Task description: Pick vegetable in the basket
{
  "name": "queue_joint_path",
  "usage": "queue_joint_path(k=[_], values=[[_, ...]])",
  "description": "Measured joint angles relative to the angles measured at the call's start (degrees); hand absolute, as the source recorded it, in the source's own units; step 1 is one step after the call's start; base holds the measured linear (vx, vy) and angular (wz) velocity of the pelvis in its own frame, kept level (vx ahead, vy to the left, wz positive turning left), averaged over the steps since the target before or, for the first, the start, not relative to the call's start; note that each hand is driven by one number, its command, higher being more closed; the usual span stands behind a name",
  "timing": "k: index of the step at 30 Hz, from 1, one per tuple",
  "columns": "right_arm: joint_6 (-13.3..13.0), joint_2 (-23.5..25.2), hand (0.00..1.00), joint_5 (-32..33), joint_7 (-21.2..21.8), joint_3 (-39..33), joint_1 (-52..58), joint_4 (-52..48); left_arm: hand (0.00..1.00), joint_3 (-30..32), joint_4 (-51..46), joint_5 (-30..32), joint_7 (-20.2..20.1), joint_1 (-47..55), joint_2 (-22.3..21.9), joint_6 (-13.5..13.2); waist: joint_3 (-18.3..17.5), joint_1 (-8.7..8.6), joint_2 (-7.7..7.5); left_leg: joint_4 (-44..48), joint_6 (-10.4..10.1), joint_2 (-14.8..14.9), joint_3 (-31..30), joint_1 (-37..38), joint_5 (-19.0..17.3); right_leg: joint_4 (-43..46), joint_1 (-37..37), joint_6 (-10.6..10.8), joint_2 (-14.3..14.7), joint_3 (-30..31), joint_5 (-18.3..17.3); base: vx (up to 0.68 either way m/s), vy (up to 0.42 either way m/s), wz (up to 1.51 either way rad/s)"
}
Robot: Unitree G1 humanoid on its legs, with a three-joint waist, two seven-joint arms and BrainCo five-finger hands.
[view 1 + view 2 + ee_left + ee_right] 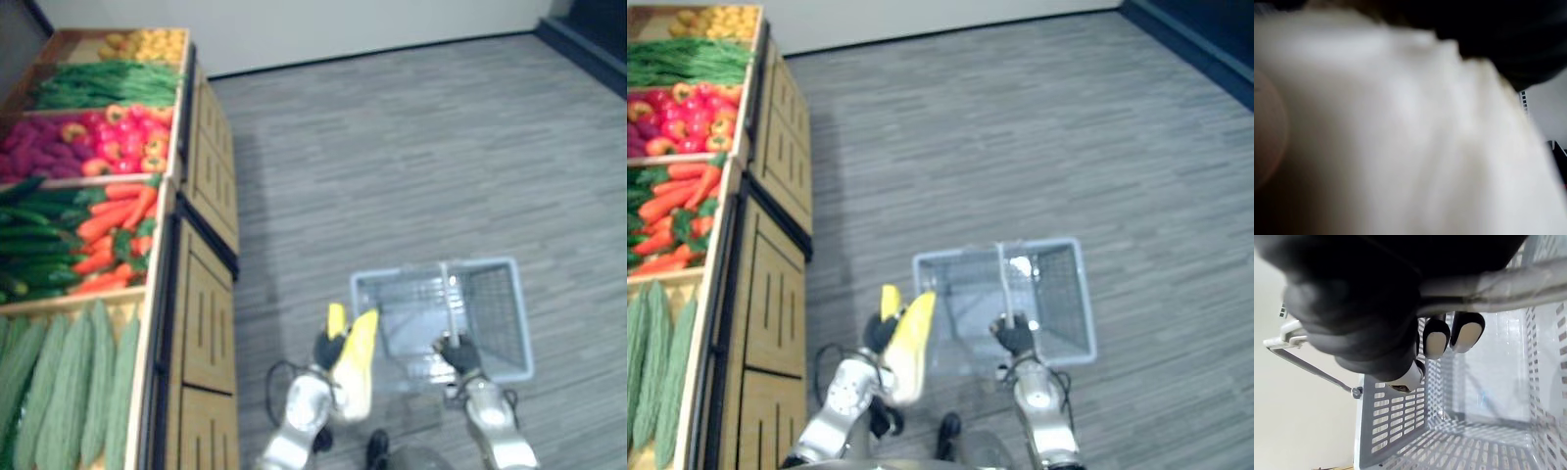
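Yellow and long, the vegetable [358, 360] is clamped in the left hand [328, 348], clear of the wooden produce stand [201, 294] on the left and by the near left corner of the grey plastic basket [511, 294], whose handle [449, 289] the right hand [458, 352] grips. In the left wrist view the vegetable's pale skin sits close against the camera. In the right wrist view the fingers [1459, 333] curl round the handle over a bare basket floor, so I judge the pick done and the drop still to do.
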Motion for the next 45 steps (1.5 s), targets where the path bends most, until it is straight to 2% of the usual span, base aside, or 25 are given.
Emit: queue_joint_path(k=[2, 3, 4, 5, 8, 9, 11, 13, 15, 16, 18, 20, 22, 23, 25, 28, 29, 31, 32, 35, 37, 38, 39, 41, 45], values=[[-0.6, 0.1, 1.00, 0.9, 0.8, 0.7, 1.5, -2.1, 1.00, -1.8, 0.7, 0.2, 0.1, -1.0, 0.0, 0.6, -0.1, 0.05, -1.59, -3.5, 1.0, -3.2, 0.3, 3.3, 0.8, 10.0, -2.7, 3.6, -3.2, -0.1, -3.0, 0.42, 0.137, -0.17], [-0.8, 0.4, 1.00, 1.8, 1.0, 1.0, 1.3, -2.2, 1.00, -2.9, 1.3, 0.3, 0.0, -1.7, 0.1, 1.0, -0.1, 0.02, -1.53, -6.8, 1.2, -4.3, 0.1, 5.7, 3.0, 20.2, -6.4, 3.3, -5.3, -0.5, -3.2, 0.34, 0.144, -0.20], [-0.8, 1.4, 1.00, 2.1, 1.8, 1.8, 1.4, -2.2, 1.00, -4.8, 1.2, 0.3, 0.0, -2.1, 1.4, 1.0, -0.2, -0.22, -3.21, -9.7, 2.4, -6.1, 0.1, 9.5, 6.1, 33.5, -10.6, 3.0, -9.6, -0.9, -2.4, 0.35, 0.130, 0.07], [-0.7, 2.9, 1.00, 2.7, 2.0, 2.9, 1.8, -2.0, 1.00, -6.3, 1.5, 0.4, 0.0, -3.0, 2.9, 1.5, -0.2, -1.52, -4.97, -10.6, 2.6, -7.7, -1.3, 12.4, 5.4, 43.5, -13.7, 1.6, -13.6, -2.0, 1.0, 0.37, 0.098, 0.40], [-1.1, 4.8, 1.00, 5.3, 2.5, 6.1, 2.2, -2.0, 1.00, -7.2, 2.9, 0.4, 1.4, -7.8, 3.5, 1.4, 0.1, -1.95, -4.08, -10.6, 1.9, -5.4, -6.4, 13.5, 4.0, 39.5, -17.2, 0.3, -13.2, -3.5, -2.6, 0.40, -0.014, 0.81], [-1.3, 4.9, 1.00, 6.5, 2.7, 7.0, 2.1, -2.0, 0.00, -7.6, 3.8, 0.4, 2.0, -9.2, 3.5, 1.4, 0.3, -1.86, -3.73, -10.9, 1.9, -5.1, -7.5, 13.5, 4.0, 36.1, -17.9, 0.4, -12.7, -3.2, -2.6, 0.39, -0.113, 0.61], [-1.5, 5.6, 1.00, 7.4, 3.6, 8.6, 1.1, -2.0, 0.00, -8.6, 7.0, 0.3, 2.6, -12.9, 3.6, 1.4, 0.3, -2.06, -3.60, -12.0, 1.1, -4.6, -10.1, 13.7, 3.8, 23.1, -19.3, 2.0, -11.2, -0.7, -1.1, 0.31, -0.171, 0.69], [-1.6, 5.2, 1.00, 9.5, 3.4, 9.5, 0.3, -2.0, 0.00, -9.0, 10.5, 0.4, 3.7, -15.7, 3.6, 1.4, 0.2, -2.19, -3.70, -13.1, -2.0, -3.7, -12.6, 15.4, 2.2, 3.2, -19.5, 2.5, -9.3, 6.1, 7.8, 0.36, -0.277, 0.65], [-1.6, 4.2, 1.00, 9.6, 3.9, 11.2, 0.9, -2.0, 0.00, -9.3, 13.0, 0.7, 4.2, -16.0, 3.6, 1.5, 0.1, -2.40, -4.02, -13.8, -6.1, -3.6, -13.4, 18.8, 0.3, -1.1, -18.7, 3.8, -10.1, 9.4, 14.5, 0.42, -0.357, 0.37], [-1.6, 2.9, 1.00, 10.9, 4.5, 12.5, 1.5, -2.0, 0.00, -10.5, 14.7, 2.2, 4.6, -16.0, 3.2, 1.6, -0.1, -3.24, -1.97, -14.1, -8.0, -1.8, -13.8, 21.1, -0.5, 2.6, -18.1, 3.2, -8.6, 8.6, 16.5, 0.47, -0.368, 0.23], [-1.6, 1.5, 1.00, 11.3, 5.1, 14.1, 2.0, -2.1, 0.00, -11.8, 14.9, 3.8, 4.7, -16.5, 2.3, 1.9, -1.3, -3.41, 1.50, -12.6, -8.8, 2.5, -13.4, 22.6, -0.5, 6.2, -18.0, 2.0, -5.0, 7.5, 11.6, 0.50, -0.286, -0.01], [-1.6, 1.6, 1.00, 12.3, 6.2, 14.1, 2.8, -2.5, 0.00, -11.7, 15.4, 4.8, 4.9, -18.0, 1.3, 1.8, -1.0, -3.78, 1.16, -0.3, -8.7, 6.3, -14.2, 18.2, -0.8, 6.4, -15.3, 1.3, -3.9, 5.6, 9.2, 0.43, -0.278, 0.24], [-1.6, 0.8, 1.00, 13.3, 6.9, 14.0, 4.2, -2.8, 0.00, -10.6, 16.5, 4.9, 5.1, -18.4, -0.5, 1.8, -0.9, -3.87, 1.11, 24.7, -6.1, 11.3, -14.5, 9.5, -1.0, 3.3, -8.1, 0.0, -3.2, 3.3, 8.4, 0.47, -0.202, 0.32], [-1.6, 0.7, 1.00, 13.3, 6.9, 13.9, 4.5, -2.9, 0.00, -10.4, 16.5, 4.9, 5.2, -18.5, -0.6, 1.7, -0.9, -3.88, 1.12, 28.8, -6.1, 11.6, -14.0, 8.0, -1.5, 2.5, -6.3, -0.2, -3.1, 3.1, 8.2, 0.39, -0.075, 0.15], [-1.6, -0.4, 1.00, 13.3, 6.7, 13.5, 5.0, -4.8, 0.00, -8.0, 16.0, 4.9, 6.6, -19.2, -1.0, 1.3, -0.8, -3.36, 1.20, 32.2, -5.8, 10.9, -9.8, 4.2, -4.0, -0.6, -2.1, -0.2, -3.4, 3.0, 8.2, 0.31, 0.005, 0.02], [-2.7, -0.1, 1.00, 13.3, 6.4, 8.8, 5.0, -6.5, 0.00, -4.1, 13.4, 5.0, 8.1, -19.5, -0.7, 1.3, -0.7, -3.08, 1.14, 22.2, -4.5, 7.5, -2.6, 0.0, -4.9, -2.0, -0.9, 1.0, -6.0, 1.4, 7.4, 0.26, 0.104, 0.16], [-3.1, 0.1, 1.00, 13.2, 5.8, 5.5, 5.1, -6.5, 0.00, -3.1, 12.5, 5.0, 8.7, -19.2, -0.7, 1.3, -0.6, -3.32, 1.28, 16.1, -3.2, 6.2, 2.7, -0.6, -3.8, -2.1, 0.2, 2.3, -7.8, -0.5, 6.8, 0.31, 0.226, 0.65], [-3.1, -0.6, 1.00, 12.9, 4.0, -0.1, 5.8, -6.3, 0.00, -2.5, 7.6, 6.5, 8.9, -16.9, -0.8, 1.2, -0.8, -3.52, 2.91, 5.2, 1.2, 5.8, 12.6, 0.9, 3.8, -1.8, 2.9, 6.2, -8.7, -3.4, 4.8, 0.33, 0.272, 0.83], [-3.0, 0.0, 1.00, 12.5, 3.1, -2.5, 5.8, -4.1, 0.00, -1.5, 5.4, 7.1, 9.0, -15.4, -0.2, 0.9, -1.2, -3.57, 2.55, 4.5, 5.3, 3.5, 12.8, 1.8, 1.9, -1.6, 4.7, 7.5, -10.4, -4.7, 3.8, 0.32, 0.290, 0.73], [-2.8, 0.6, 1.00, 10.4, 1.8, -5.8, 6.9, -3.0, 0.00, 2.4, 3.4, 7.1, 9.0, -12.2, 0.3, 1.3, -1.3, -3.30, 1.06, 1.0, 4.9, -2.7, 10.7, 3.3, -1.0, 4.2, 4.7, 9.0, -15.4, -8.2, 2.7, 0.29, 0.295, 0.70], [-1.9, 2.6, 1.00, 8.1, 0.5, -9.9, 6.2, 2.8, 0.00, 3.8, 2.4, 7.1, 8.8, -7.4, 2.3, 1.6, -1.2, -3.58, 0.95, -3.1, 5.7, -7.7, 7.0, 8.5, -1.7, 25.5, 0.1, 7.3, -23.1, -8.0, 3.7, 0.37, 0.337, 0.83], [-1.7, 2.9, 1.00, 8.0, 0.1, -10.8, 5.9, 4.6, 0.00, 3.9, 1.5, 7.1, 8.8, -6.1, 2.9, 1.8, -1.3, -3.69, 0.82, -3.2, 5.9, -8.4, 6.0, 9.4, -2.0, 30.2, -1.2, 6.4, -24.3, -7.2, 2.7, 0.37, 0.207, 1.01], [-0.7, 3.1, 1.00, 7.0, -0.8, -12.9, 4.7, 8.6, 0.00, 4.0, -0.3, 6.9, 8.7, -3.6, 4.0, 2.1, -1.3, -4.32, 1.05, -4.0, 6.0, -8.8, 3.9, 10.9, -2.3, 35.4, -3.7, 5.0, -24.3, -5.3, 1.6, 0.38, 0.131, 1.07], [0.2, 4.2, 1.00, 6.7, -2.7, -16.7, 2.5, 13.9, 0.00, 4.6, -2.0, 6.3, 8.0, -0.6, 5.3, 2.0, -1.3, -4.47, 1.26, -4.9, 6.0, -8.9, 0.8, 12.1, -2.2, 34.1, -6.8, 5.4, -22.0, -3.7, 0.1, 0.37, 0.068, 1.04], [0.7, 4.8, 1.00, 7.1, -5.7, -23.9, 0.5, 20.8, 0.00, 4.8, -0.2, 4.4, 4.8, 1.2, 5.7, 2.0, -1.3, -4.80, 1.86, -6.4, 4.8, -8.9, -9.3, 12.6, -1.5, 16.3, -11.2, 5.8, -15.6, 2.4, 0.2, 0.32, -0.132, 1.21]])
